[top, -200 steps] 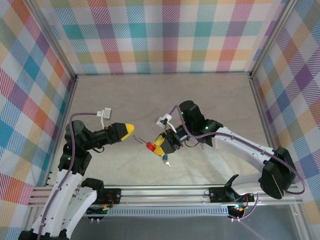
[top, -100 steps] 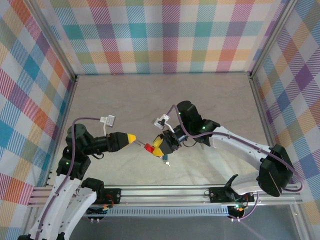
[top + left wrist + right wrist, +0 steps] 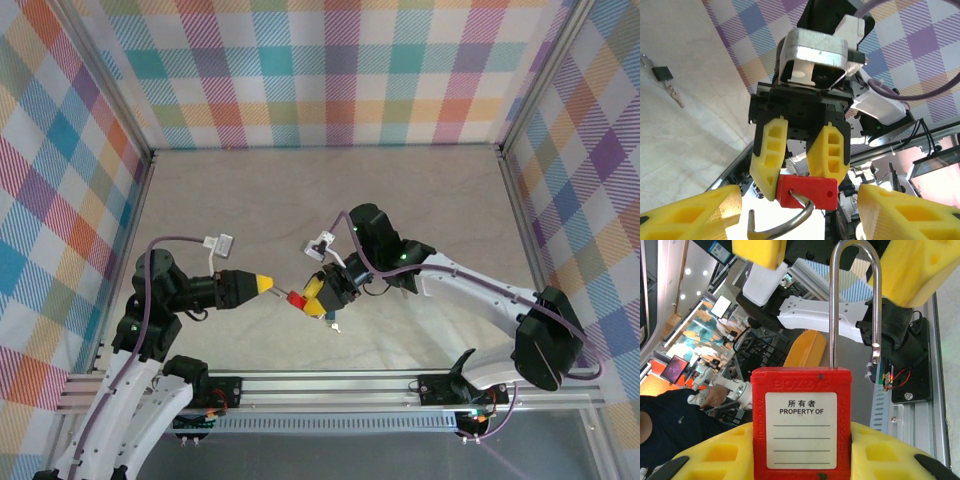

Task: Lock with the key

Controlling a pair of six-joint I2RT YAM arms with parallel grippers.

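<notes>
Bench mid-front (image 3: 250,200): left gripper (image 3: 260,284) has moved in, wide open and empty, astride the open shackle (image 3: 855,300) of the red padlock (image 3: 297,298) clamped aloft by right gripper (image 3: 314,292); key (image 3: 331,321) lies unused below, so locking is probably not begun.

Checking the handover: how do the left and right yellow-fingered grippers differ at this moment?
The right gripper is shut on the red plastic padlock; the left gripper is open, holding nothing. The right grips the body; the left's fingers sit either side of its steel shackle. Both have yellow fingers.
</notes>
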